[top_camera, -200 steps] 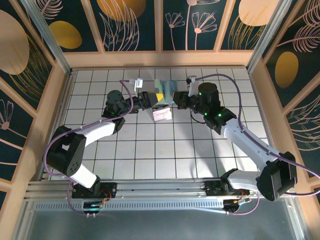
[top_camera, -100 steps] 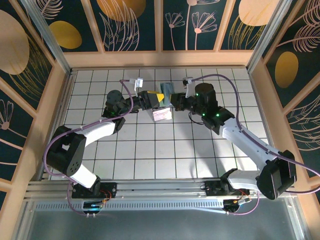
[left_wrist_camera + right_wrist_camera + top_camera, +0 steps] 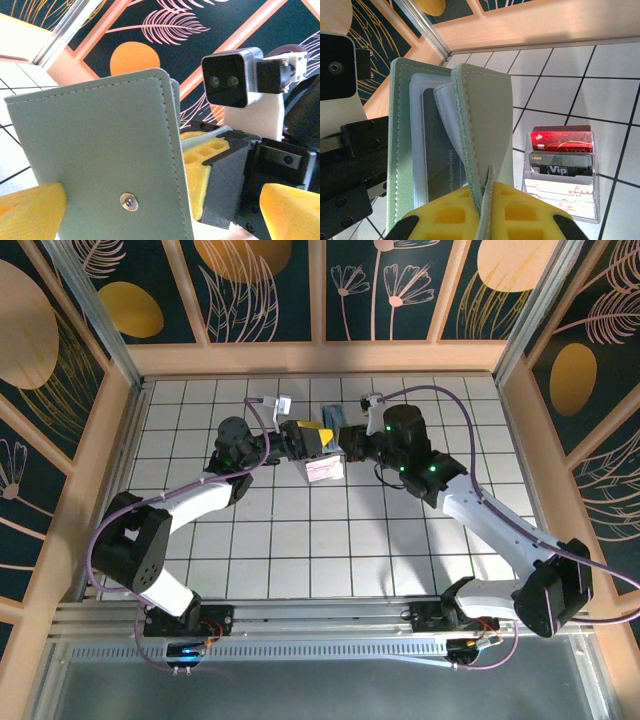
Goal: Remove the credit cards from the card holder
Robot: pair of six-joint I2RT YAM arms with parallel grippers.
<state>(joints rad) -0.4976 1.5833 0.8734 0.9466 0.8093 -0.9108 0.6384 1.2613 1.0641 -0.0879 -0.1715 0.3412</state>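
Observation:
The pale green card holder hangs open above the table, held upright by one flap. My right gripper is shut on that flap's lower edge. A dark grey membership card sits in a clear sleeve inside. My left gripper is open, its yellow pads wide apart, with the card holder's snap-studded cover standing between them. From above, the left gripper and the right gripper face each other across the card holder. Three credit cards, red, dark and white-pink, rest in a clear stand.
The clear tiered stand sits on the white tiled table, just nearer than the two grippers. Wooden walls with patterned panels close in the back and both sides. Open tiles lie toward the arm bases.
My left gripper has opened wide and let go of the card holder. The right gripper, keeping its grip on the card holder, has edged a little to the left.

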